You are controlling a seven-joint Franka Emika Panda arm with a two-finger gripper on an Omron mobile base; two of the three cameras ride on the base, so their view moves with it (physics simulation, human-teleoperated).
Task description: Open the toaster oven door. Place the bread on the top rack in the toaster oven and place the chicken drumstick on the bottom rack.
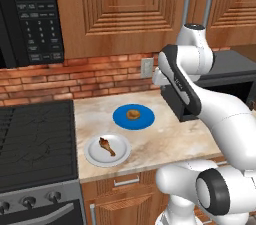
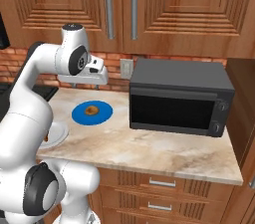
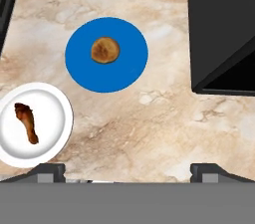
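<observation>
Round golden bread (image 3: 105,50) on flat blue plate (image 3: 79,71), marbled stone counter (image 3: 149,118)

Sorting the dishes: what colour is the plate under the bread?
Blue: the plate under the bread shows best in the hand view.

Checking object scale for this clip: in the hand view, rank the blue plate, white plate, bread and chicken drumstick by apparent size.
1. blue plate
2. white plate, partly cut off by the frame edge, so the gap is unsure
3. chicken drumstick and bread: too close to rank
</observation>
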